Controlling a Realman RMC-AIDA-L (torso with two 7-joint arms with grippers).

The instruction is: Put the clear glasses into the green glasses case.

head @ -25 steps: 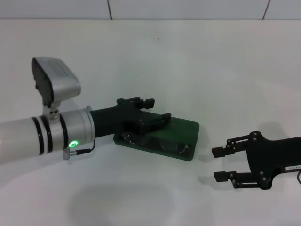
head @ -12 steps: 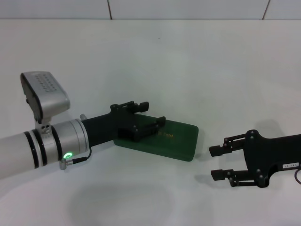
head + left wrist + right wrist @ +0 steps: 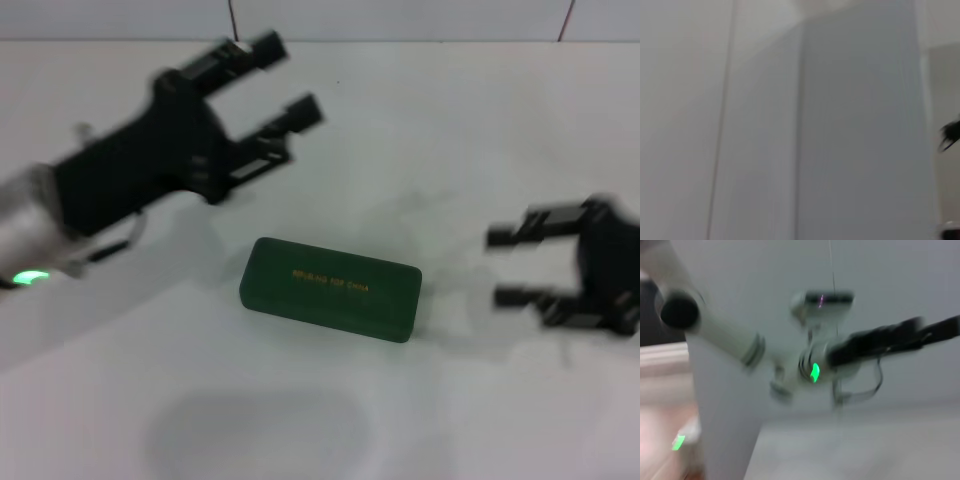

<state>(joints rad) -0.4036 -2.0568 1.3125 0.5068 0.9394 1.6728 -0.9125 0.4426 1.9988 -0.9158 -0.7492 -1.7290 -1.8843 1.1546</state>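
the green glasses case (image 3: 330,302) lies closed mid-bench (image 3: 450,130), long axis left-right. clear glasses not visible. left tool (image 3: 285,78), fingers spread wide, is raised behind it; right tool (image 3: 510,266), also spread and empty, is nearer, beside its right end.

White table (image 3: 450,140); perhaps tiled wall (image 3: 400,18).

My right wrist camera gives me a blurred look at the left arm (image 3: 740,347): a pale tube running across to a silver wrist with a green light (image 3: 814,372), then a black gripper body (image 3: 890,340) against a grey wall.
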